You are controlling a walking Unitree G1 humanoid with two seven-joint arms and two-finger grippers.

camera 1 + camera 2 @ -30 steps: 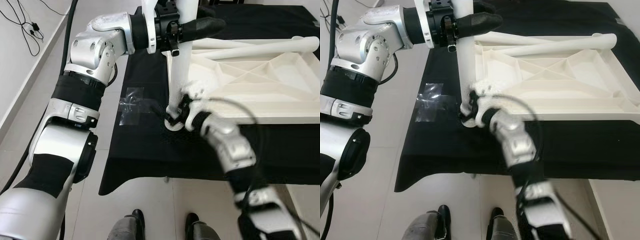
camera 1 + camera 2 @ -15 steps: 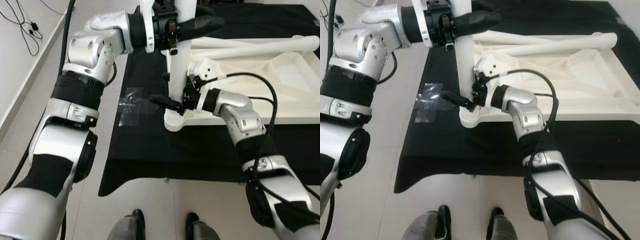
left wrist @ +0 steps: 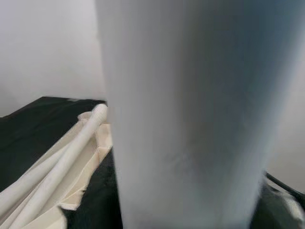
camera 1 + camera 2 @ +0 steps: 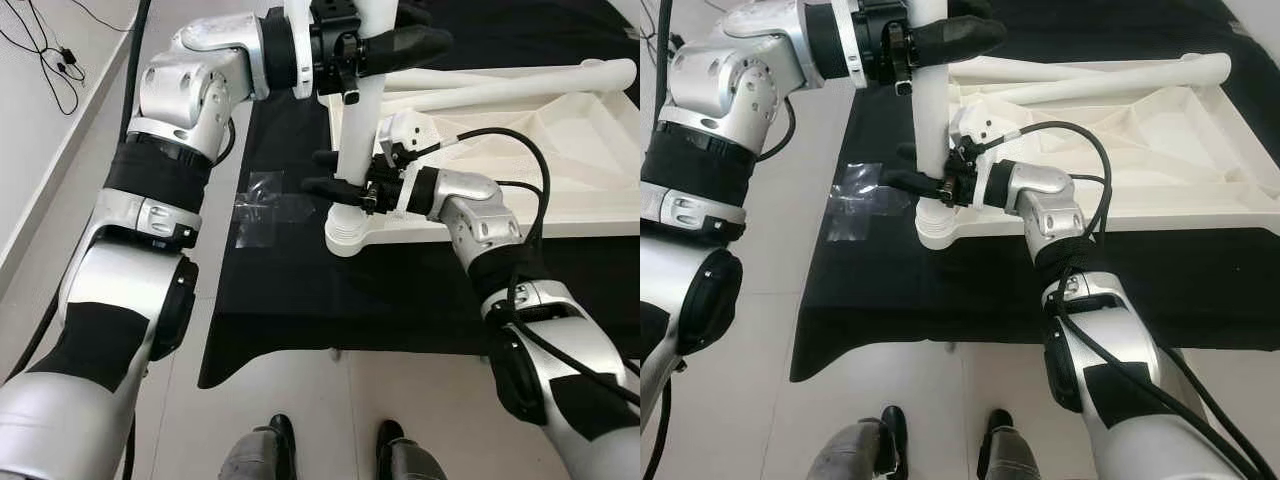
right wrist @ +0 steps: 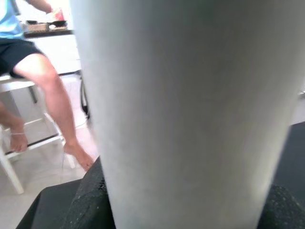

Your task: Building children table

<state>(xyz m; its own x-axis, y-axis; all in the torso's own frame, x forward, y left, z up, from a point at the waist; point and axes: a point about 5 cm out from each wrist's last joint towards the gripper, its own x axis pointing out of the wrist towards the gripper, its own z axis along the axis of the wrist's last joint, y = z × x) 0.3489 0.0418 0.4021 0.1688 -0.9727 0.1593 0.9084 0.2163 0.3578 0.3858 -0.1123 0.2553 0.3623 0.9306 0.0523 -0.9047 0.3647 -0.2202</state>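
An upturned white table top (image 4: 560, 215) lies on a black cloth. A white table leg (image 4: 358, 125) stands upright in the socket at its near left corner (image 4: 343, 235). High up, my left gripper (image 4: 385, 42) is shut on the leg's upper part. Lower down, my right gripper (image 4: 333, 173) reaches in from the right, one black finger on each side of the leg, shut on it just above the socket. Both wrist views show the leg (image 3: 186, 119) very close between dark fingers (image 5: 90, 200).
Two loose white legs (image 4: 500, 88) lie across the far side of the table top. A clear tape patch (image 4: 262, 205) sticks to the black cloth (image 4: 290, 300) left of the corner. Tiled floor lies left and near. A seated person (image 5: 33, 71) is off to the left of the table.
My right arm has swung up from the leg's base, and its fingers have closed round the lower part of the leg. The left gripper keeps its hold high on the leg.
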